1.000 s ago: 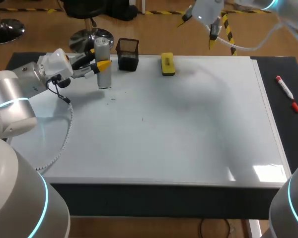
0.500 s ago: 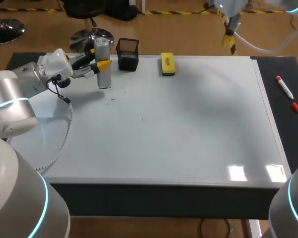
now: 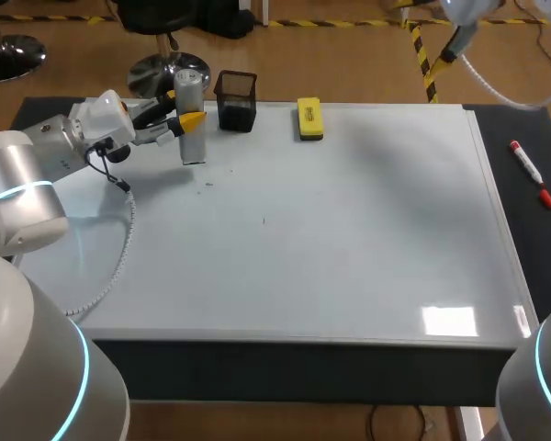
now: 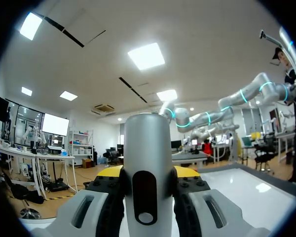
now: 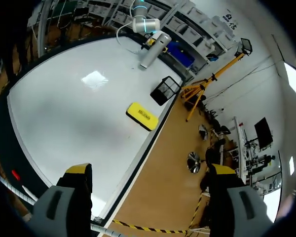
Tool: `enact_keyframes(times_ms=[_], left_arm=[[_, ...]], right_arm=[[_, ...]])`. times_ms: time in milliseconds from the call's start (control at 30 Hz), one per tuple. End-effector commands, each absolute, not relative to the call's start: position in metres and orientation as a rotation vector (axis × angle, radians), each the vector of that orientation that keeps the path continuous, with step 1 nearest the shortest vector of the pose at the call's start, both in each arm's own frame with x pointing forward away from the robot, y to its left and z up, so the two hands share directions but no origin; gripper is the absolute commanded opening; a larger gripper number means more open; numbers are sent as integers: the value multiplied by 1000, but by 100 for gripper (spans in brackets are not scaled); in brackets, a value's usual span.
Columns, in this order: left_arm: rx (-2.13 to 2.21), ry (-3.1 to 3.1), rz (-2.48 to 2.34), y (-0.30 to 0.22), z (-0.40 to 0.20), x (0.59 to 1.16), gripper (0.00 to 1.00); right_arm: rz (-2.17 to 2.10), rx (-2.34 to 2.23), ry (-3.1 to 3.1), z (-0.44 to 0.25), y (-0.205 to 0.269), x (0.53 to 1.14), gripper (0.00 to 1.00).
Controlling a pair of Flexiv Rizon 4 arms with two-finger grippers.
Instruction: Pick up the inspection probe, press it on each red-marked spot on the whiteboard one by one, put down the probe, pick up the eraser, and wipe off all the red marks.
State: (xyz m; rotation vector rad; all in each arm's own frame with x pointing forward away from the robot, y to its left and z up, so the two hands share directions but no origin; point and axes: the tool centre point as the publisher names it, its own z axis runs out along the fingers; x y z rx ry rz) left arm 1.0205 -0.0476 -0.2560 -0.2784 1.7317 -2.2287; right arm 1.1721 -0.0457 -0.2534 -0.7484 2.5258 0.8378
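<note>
Taking the middle of the large white rectangular whiteboard as the dial's centre in the head view, with 12 o'clock at its far edge, bright glare patches lie near the close edge at about 5 o'clock. A few tiny dark specks sit toward 10 o'clock, and one more lies nearer the centre. At 3 o'clock, off the whiteboard on the black mat, lies a white marker pen with red cap.

At about 10 o'clock, near the far left corner, the silver-grey cylindrical metal probe stands upright. The left gripper is clamped on its upper part from both sides. The left wrist view shows the dark pads pressing against the probe. Whether its base touches the whiteboard I cannot tell.

Just beside the probe, at 11 o'clock on the far edge, stands a black mesh square pen holder. At 12 o'clock lies the yellow rectangular foam eraser, apart from the holder.

Beyond the far edge at 1 o'clock, the right gripper hangs high over the floor with its fingers spread wide, grasping nothing.
</note>
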Motion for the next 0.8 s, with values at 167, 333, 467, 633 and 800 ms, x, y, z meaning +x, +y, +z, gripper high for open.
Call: enact_keyframes(times_ms=[167,333,467,633,800], left_arm=[[-278,1728,-2229,-48,-256,1020,0],[-278,1728,-2229,-48,-256,1020,0],[-278,1728,-2229,-48,-256,1020,0],[-278,1728,-2229,-48,-256,1020,0],[-278,1728,-2229,-48,-256,1020,0]], right_arm=[[891,-641,2622,-247,-57,1177,100],[933,-614,2617,-242,-62,1178,100],[987,-584,2608,-240,-66,1177,100],[1033,-580,2593,-241,-66,1176,100],[1013,-601,2650,-242,-61,1177,100]])
